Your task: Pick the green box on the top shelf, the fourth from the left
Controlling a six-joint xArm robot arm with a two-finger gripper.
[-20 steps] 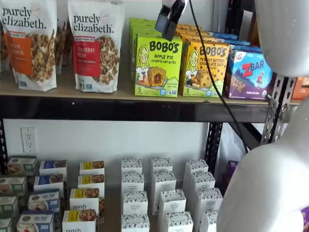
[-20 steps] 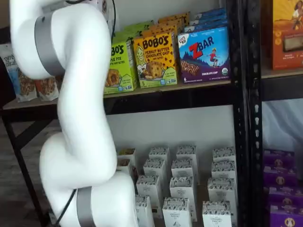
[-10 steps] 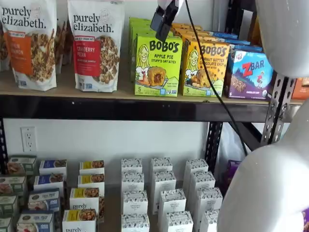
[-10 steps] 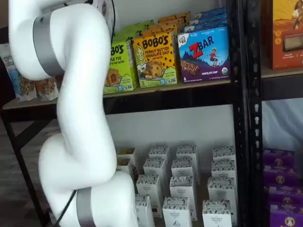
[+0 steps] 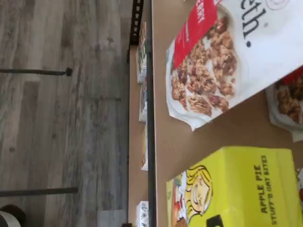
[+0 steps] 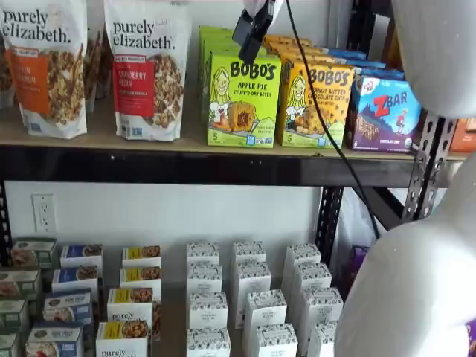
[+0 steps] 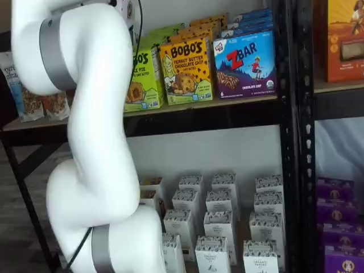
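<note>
The green box (image 6: 244, 100), a lime-green Bobo's Apple Pie box with a cartoon blonde girl, stands at the front of its row on the top shelf (image 6: 186, 145), a tan board with a black front beam. My gripper (image 6: 250, 43) hangs from the upper edge of a shelf view, just above the box's top front edge. Its black fingers show side-on and I cannot tell whether they are open or shut. In a shelf view the white arm hides the gripper and part of the green box (image 7: 146, 79). The wrist view shows the green box (image 5: 236, 189) close below the camera.
A Purely Elizabeth granola bag (image 6: 147, 71) stands left of the green box and also shows in the wrist view (image 5: 222, 61). A yellow-orange Bobo's box (image 6: 316, 108) and a blue ZBar box (image 6: 383, 115) stand to its right. Small white boxes (image 6: 249, 297) fill the lower level. A black cable (image 6: 320, 97) hangs in front.
The gripper has shifted a little to the left and slightly down toward the green box over the last second. In the last half second it has hardly moved.
</note>
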